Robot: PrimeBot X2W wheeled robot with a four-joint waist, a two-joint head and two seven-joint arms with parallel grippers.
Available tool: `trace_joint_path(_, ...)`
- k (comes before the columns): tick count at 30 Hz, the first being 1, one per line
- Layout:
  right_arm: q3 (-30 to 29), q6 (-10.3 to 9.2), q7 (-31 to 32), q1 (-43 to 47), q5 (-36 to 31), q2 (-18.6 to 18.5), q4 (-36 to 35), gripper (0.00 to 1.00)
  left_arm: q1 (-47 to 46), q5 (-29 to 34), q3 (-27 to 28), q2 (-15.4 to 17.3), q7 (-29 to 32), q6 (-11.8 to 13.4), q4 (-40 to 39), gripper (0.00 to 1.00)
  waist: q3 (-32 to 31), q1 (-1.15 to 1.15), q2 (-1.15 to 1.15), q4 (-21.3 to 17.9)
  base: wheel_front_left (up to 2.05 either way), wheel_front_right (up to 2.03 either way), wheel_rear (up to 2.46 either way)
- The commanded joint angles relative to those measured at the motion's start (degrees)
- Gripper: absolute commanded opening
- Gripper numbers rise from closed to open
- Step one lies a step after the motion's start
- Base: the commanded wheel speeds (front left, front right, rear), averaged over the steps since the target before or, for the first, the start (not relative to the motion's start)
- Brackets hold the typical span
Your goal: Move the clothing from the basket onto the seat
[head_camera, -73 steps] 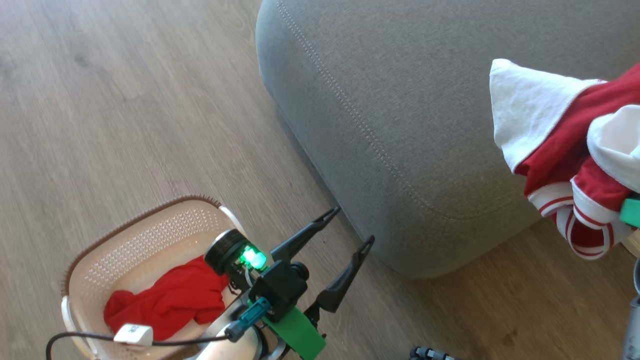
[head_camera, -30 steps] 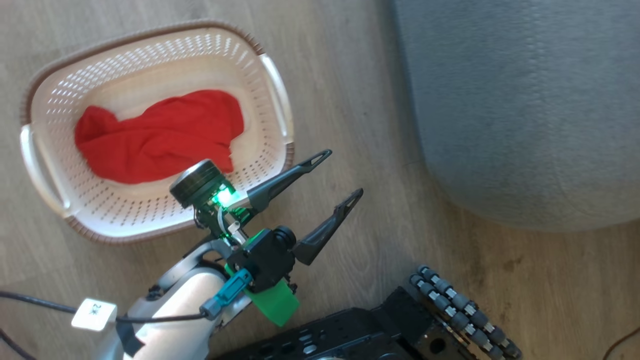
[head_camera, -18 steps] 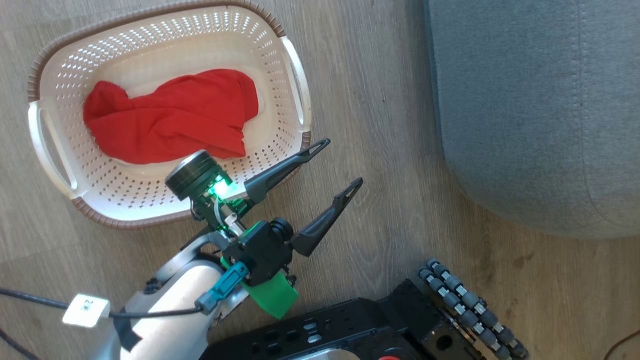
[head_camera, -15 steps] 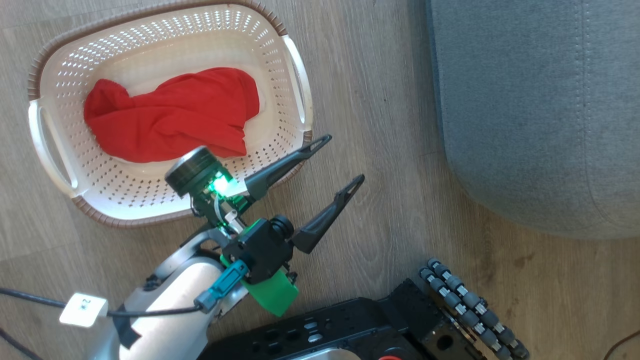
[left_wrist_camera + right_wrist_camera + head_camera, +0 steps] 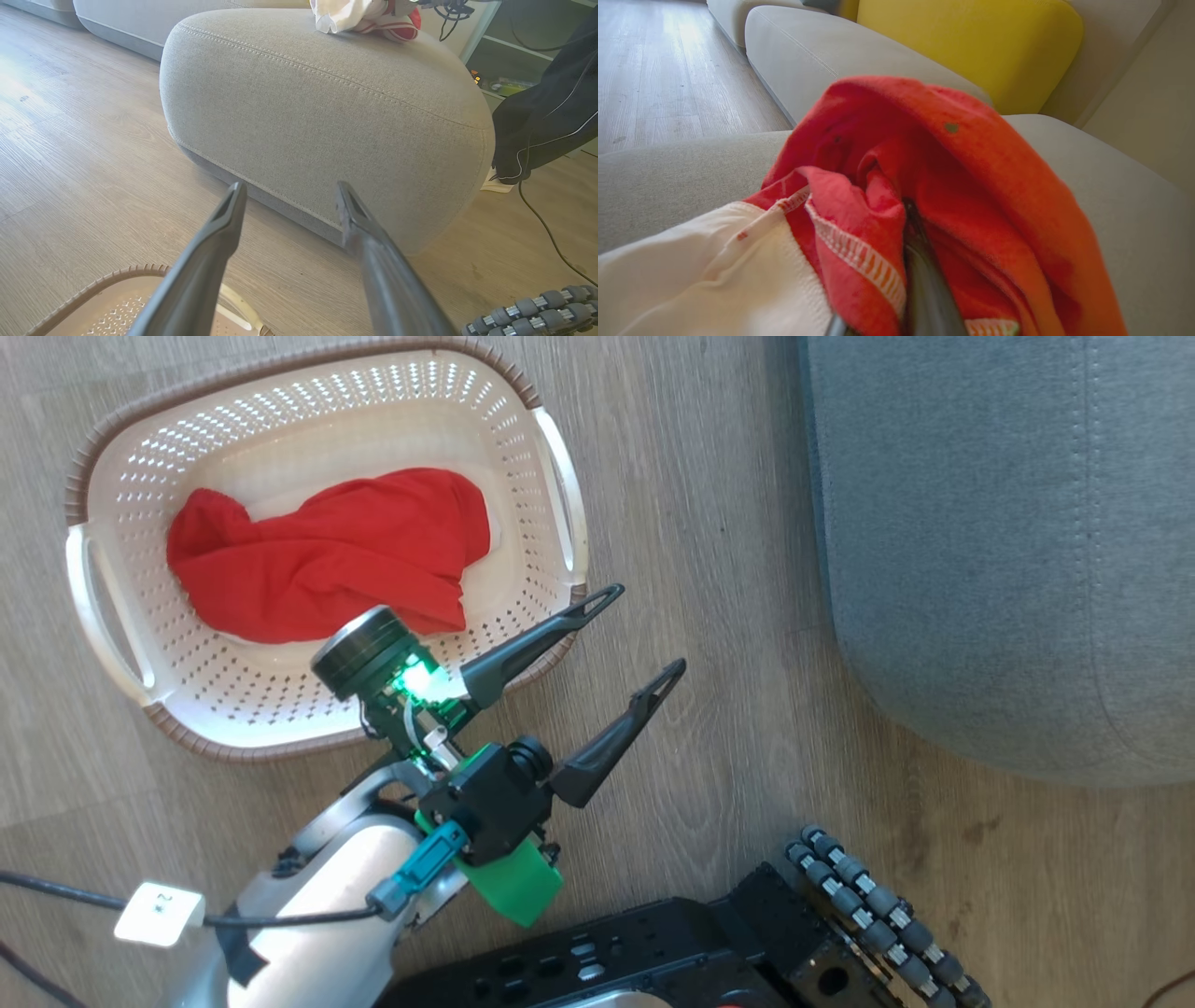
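Note:
A plain red garment (image 5: 327,560) lies crumpled in the cream basket (image 5: 560,485) on the floor at the upper left. My left gripper (image 5: 644,628) is open and holds nothing, hovering just past the basket's right rim (image 5: 112,276), fingers pointing toward the grey seat (image 5: 1008,523). In the left wrist view my left gripper (image 5: 290,187) faces the seat's rounded front (image 5: 327,121), and a white and red bundle (image 5: 359,16) rests on top. My right gripper (image 5: 911,233) is shut on this red, white-trimmed clothing (image 5: 962,154), which drapes over its fingers above the seat (image 5: 654,186).
Wooden floor (image 5: 728,523) separates the basket from the seat. My dark base with its roller wheel (image 5: 878,915) sits at the bottom. A yellow cushion (image 5: 971,42) stands behind the seat. A person's dark trouser leg (image 5: 546,112) and a cable (image 5: 546,228) are beside the seat's far corner.
The head camera has swung from the seat down to the basket, then settled with only a slight shift. My left gripper stays open in about the same place.

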Motion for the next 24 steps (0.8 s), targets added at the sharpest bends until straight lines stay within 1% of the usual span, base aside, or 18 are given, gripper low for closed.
trace_joint_path(1, 0.2, -0.02, -0.3, 0.9, -0.1, -2.3, -1.4, 0.00, 0.4, -0.3, 0.8, -0.5, -0.3, 0.2, -2.0, 1.00, -0.6, 0.00, 0.00, 0.0, 0.00, 0.00, 0.00)
trace_joint_path(2, 0.3, -0.02, -0.3, 1.2, -0.4, -2.5, -1.1, 0.28, 0.4, -0.3, 0.6, -0.6, -0.3, 0.2, -1.9, 1.00, -0.9, 0.00, 0.00, 0.0, 0.00, 0.00, 0.00)
trace_joint_path(3, 0.0, -0.02, -0.3, 1.4, -0.5, -2.5, -1.3, 0.90, 0.3, -0.3, 0.4, -0.8, -0.3, 0.1, -1.8, 1.00, -1.2, 0.00, 0.00, 0.1, 0.00, 0.00, 0.00)
trace_joint_path(4, -0.2, -0.02, -0.3, 1.6, -0.4, -2.5, -1.5, 1.00, 0.2, -0.4, 0.3, -1.0, -0.3, 0.1, -1.7, 1.00, -1.7, 0.00, 0.00, 0.1, 0.00, 0.00, 0.00)
trace_joint_path(8, 0.6, -0.02, -0.3, 2.8, -0.9, -2.6, -2.0, 1.00, 0.2, -0.8, 0.1, -1.8, -0.3, 0.1, -1.0, 1.00, -4.1, 0.00, 0.00, 0.2, 0.00, 0.00, 0.00)
trace_joint_path(12, 2.6, -0.02, -0.3, 4.5, -1.9, -3.8, -1.5, 1.00, 0.5, -1.2, -0.2, -3.1, -0.3, 0.0, 0.0, 1.00, -7.4, 0.00, 0.00, 0.2, 0.00, 0.00, 0.00)
trace_joint_path(18, 6.3, -0.02, -0.3, 7.4, -4.1, -4.7, -0.1, 1.00, 1.2, -1.3, -2.0, -5.7, -0.3, 0.0, 1.5, 1.00, -13.9, 0.00, 0.00, 0.3, 0.00, 0.00, 0.00)
trace_joint_path(24, 13.7, -0.02, -0.3, 10.6, -4.0, -5.0, -1.6, 1.00, 3.4, -2.2, -1.1, -8.7, -0.3, -0.1, 3.3, 1.00, -20.4, 0.00, 0.00, 0.5, 0.00, 0.00, 0.00)
